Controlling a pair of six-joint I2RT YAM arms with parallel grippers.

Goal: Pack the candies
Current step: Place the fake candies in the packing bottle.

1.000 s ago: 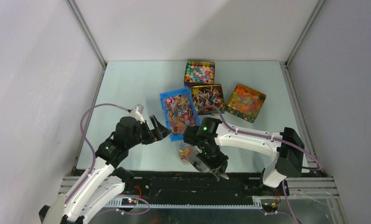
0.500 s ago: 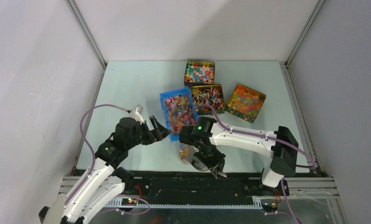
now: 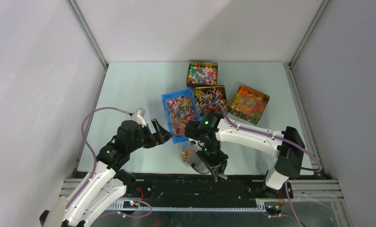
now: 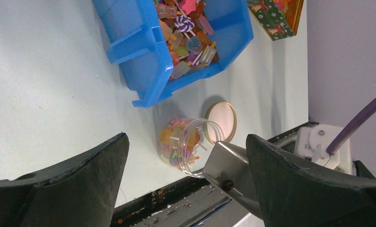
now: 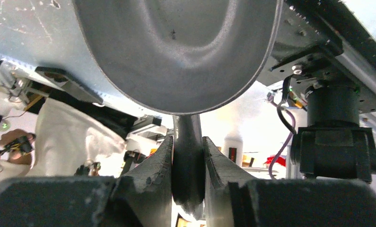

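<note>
A clear jar [image 4: 181, 146] holding mixed candies stands open near the table's front edge, seen from above as the jar [image 3: 189, 155]. Its round lid [image 4: 221, 121] lies beside it. More candies [image 4: 188, 38] fill the blue bin [image 3: 167, 101]. My right gripper [image 5: 188, 146] is shut on the handle of a metal scoop [image 5: 176, 52]. The scoop's bowl [image 4: 229, 164] hangs at the jar's mouth. My left gripper [image 4: 187, 136] is open and empty, hovering left of the jar, next to the bin's near corner; in the top view the left gripper [image 3: 160, 133] points right.
Three tins stand behind the bin: pastel balls [image 3: 202, 73], small lollipops [image 3: 211, 98] and glossy orange-yellow jellies [image 3: 249, 103]. The blue bin's wall [image 4: 129, 52] is close ahead of my left fingers. A black rail [image 3: 176, 182] runs along the front edge.
My right arm has shifted a little left and turned, bringing the scoop closer over the jar. The left arm has barely moved.
</note>
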